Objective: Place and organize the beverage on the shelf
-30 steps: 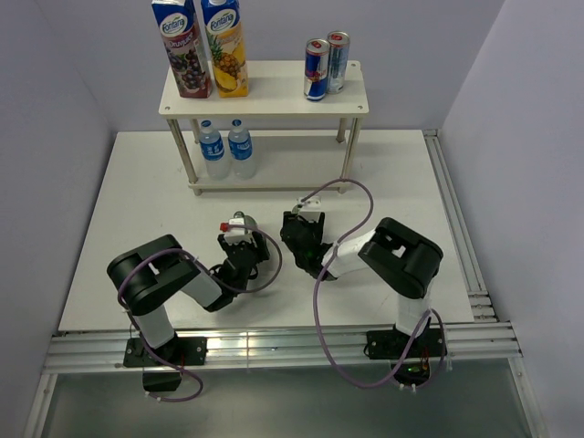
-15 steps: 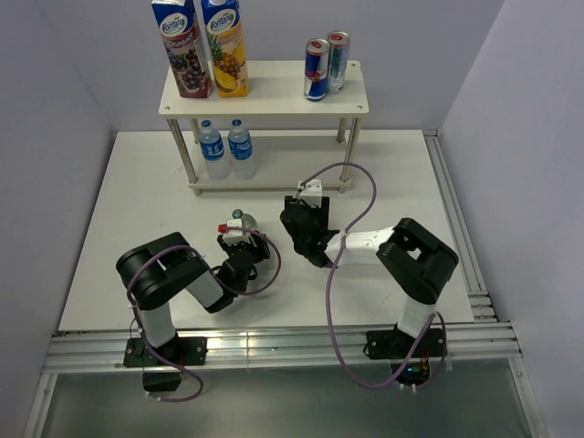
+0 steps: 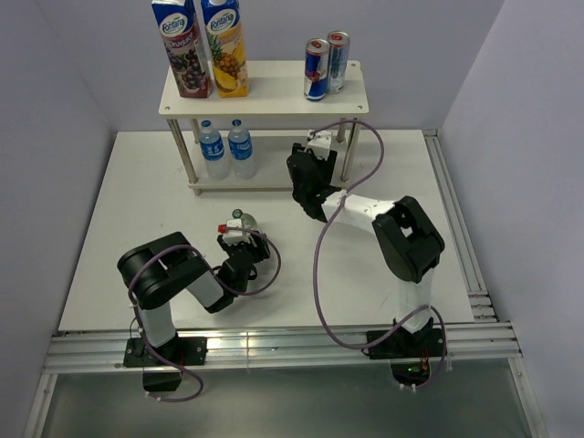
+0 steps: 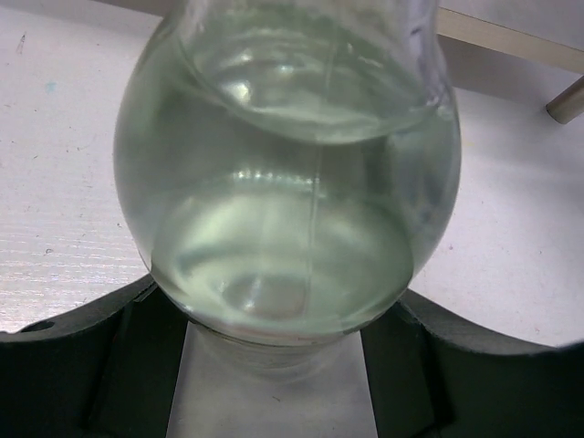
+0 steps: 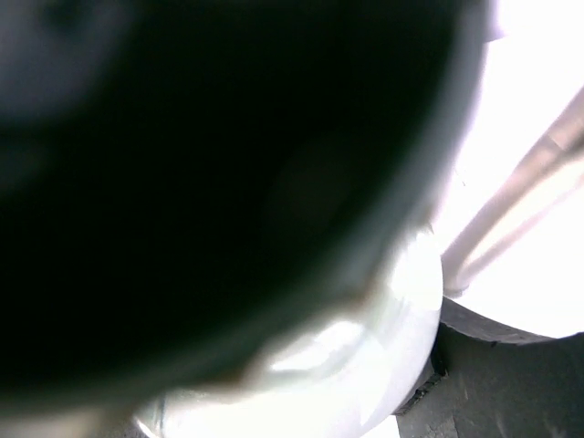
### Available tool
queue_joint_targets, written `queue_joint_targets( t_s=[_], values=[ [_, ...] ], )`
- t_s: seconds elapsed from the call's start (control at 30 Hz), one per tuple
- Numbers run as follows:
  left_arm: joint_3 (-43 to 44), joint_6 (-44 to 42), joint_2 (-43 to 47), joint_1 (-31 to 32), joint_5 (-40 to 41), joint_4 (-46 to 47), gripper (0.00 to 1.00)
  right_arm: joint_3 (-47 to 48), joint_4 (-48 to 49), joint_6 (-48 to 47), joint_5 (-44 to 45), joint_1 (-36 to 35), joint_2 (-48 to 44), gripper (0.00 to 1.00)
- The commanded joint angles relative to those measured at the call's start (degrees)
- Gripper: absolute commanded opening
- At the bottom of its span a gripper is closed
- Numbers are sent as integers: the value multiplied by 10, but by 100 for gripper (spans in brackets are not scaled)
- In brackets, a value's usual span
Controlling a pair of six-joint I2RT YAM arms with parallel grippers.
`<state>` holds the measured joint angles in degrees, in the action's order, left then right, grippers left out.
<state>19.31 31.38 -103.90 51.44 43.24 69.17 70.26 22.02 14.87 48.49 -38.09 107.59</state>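
Observation:
The white two-tier shelf [image 3: 274, 97] stands at the back. Its top holds two juice cartons [image 3: 201, 46] and two energy cans [image 3: 326, 64]; its lower board holds two water bottles [image 3: 227, 148]. My left gripper [image 3: 241, 245] is shut on a clear glass bottle [image 4: 283, 182] with a dark green cap [image 3: 237, 216], low over the table's middle. My right gripper [image 3: 308, 175] is at the shelf's lower tier, right of the water bottles, shut on a dark bottle [image 5: 210, 164] with a pale base. That bottle fills the right wrist view and is hidden from above.
The shelf's front right leg [image 3: 349, 151] stands just right of my right gripper. A shelf leg [image 4: 566, 100] shows past the glass bottle in the left wrist view. Walls close in the table on the left, back and right.
My right gripper has moved away from me, from the table's middle to the shelf's lower tier, with the dark bottle in it. The left gripper has barely moved.

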Motion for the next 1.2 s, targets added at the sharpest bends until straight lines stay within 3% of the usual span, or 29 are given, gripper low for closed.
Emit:
queue_joint_targets(
  t_s=[0.0,0.23,0.5,0.57,0.6,0.63,1.17],
  values=[
    [-6,27,-22,0,-26,-37,0,66,29,-2,2,29,25,0],
    [3,28,-43,2,-25,-37,0,124,4,21,-21,71,75,0],
    [23,23,-54,10,-22,-48,0,126,-6,40,-24,86,86,0],
    [25,21,-55,15,-17,-49,0,128,-20,50,-26,88,90,40],
    [27,20,-55,16,-15,-54,0,128,-21,52,-26,88,91,65],
    [27,20,-54,17,-13,-57,0,124,-20,53,-28,88,90,99],
    [39,18,-29,37,16,-96,0,-1,-31,84,-23,64,-36,100]
  ],
)
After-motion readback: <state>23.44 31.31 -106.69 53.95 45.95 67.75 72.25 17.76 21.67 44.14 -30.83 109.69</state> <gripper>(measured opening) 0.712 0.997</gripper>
